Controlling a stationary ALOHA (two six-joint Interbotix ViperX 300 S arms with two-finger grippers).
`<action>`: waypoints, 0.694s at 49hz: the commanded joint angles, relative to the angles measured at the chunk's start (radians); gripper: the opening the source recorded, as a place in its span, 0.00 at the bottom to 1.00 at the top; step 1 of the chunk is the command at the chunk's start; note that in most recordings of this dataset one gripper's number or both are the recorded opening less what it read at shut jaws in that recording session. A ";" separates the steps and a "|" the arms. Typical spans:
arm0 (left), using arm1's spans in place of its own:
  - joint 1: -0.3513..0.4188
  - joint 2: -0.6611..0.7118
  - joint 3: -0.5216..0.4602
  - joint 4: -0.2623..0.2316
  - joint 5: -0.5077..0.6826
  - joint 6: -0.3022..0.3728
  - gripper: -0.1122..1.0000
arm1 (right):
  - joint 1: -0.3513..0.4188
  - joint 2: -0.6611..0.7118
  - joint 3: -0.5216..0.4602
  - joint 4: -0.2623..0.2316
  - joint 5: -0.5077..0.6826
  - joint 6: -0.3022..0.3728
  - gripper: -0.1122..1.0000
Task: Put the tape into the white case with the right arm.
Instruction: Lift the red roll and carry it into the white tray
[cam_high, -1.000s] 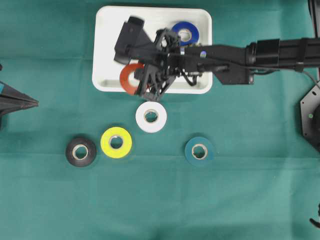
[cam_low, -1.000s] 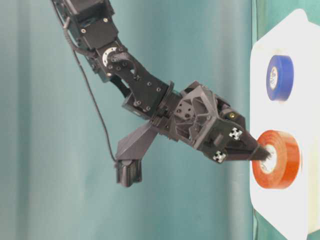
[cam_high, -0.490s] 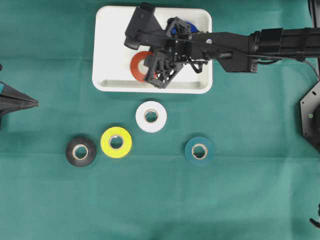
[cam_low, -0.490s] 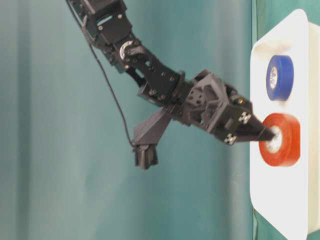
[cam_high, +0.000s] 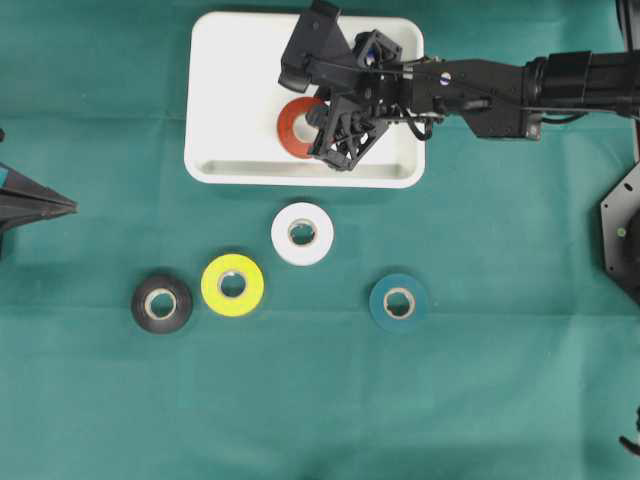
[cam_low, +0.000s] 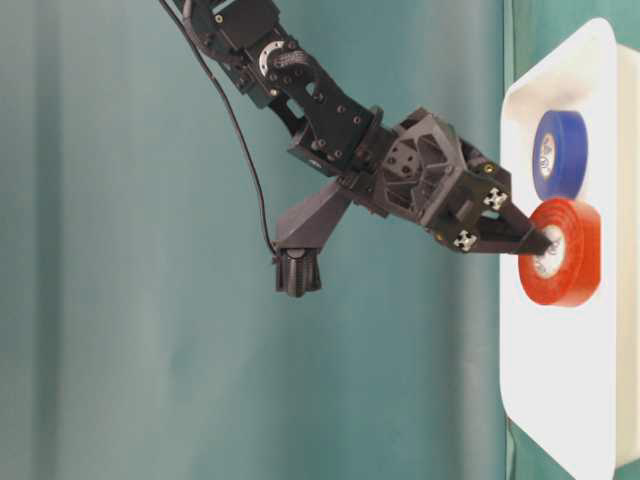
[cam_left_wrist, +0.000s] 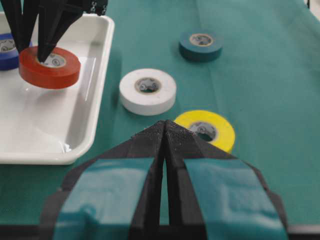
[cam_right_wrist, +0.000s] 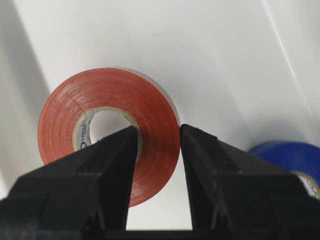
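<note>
A: How does the red tape (cam_right_wrist: 107, 130) lie?
B: Flat, hole upward, inside the white case (cam_high: 225, 90) just beside the blue roll (cam_low: 559, 154). The right gripper (cam_right_wrist: 157, 145) pinches its wall, one finger in the core.
A: Changed?
B: It moved from the near rim toward the middle.
A: Left gripper (cam_left_wrist: 165, 131)?
B: Shut, empty; overhead hides the blue roll.

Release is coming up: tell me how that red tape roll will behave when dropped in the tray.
The red tape roll, pinched through its wall by the right gripper, looks stiff and light. Over the white case it hangs low and nearly level, so it should land flat beside the blue roll.
</note>
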 joint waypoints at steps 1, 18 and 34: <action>0.000 0.008 -0.014 -0.002 -0.005 -0.002 0.11 | -0.003 -0.038 -0.008 -0.005 -0.018 0.000 0.11; 0.000 0.008 -0.014 -0.002 -0.005 -0.002 0.11 | -0.003 -0.015 -0.003 -0.005 -0.017 0.006 0.13; 0.000 0.008 -0.015 -0.002 -0.005 -0.002 0.11 | -0.003 -0.055 0.020 -0.005 -0.015 0.003 0.62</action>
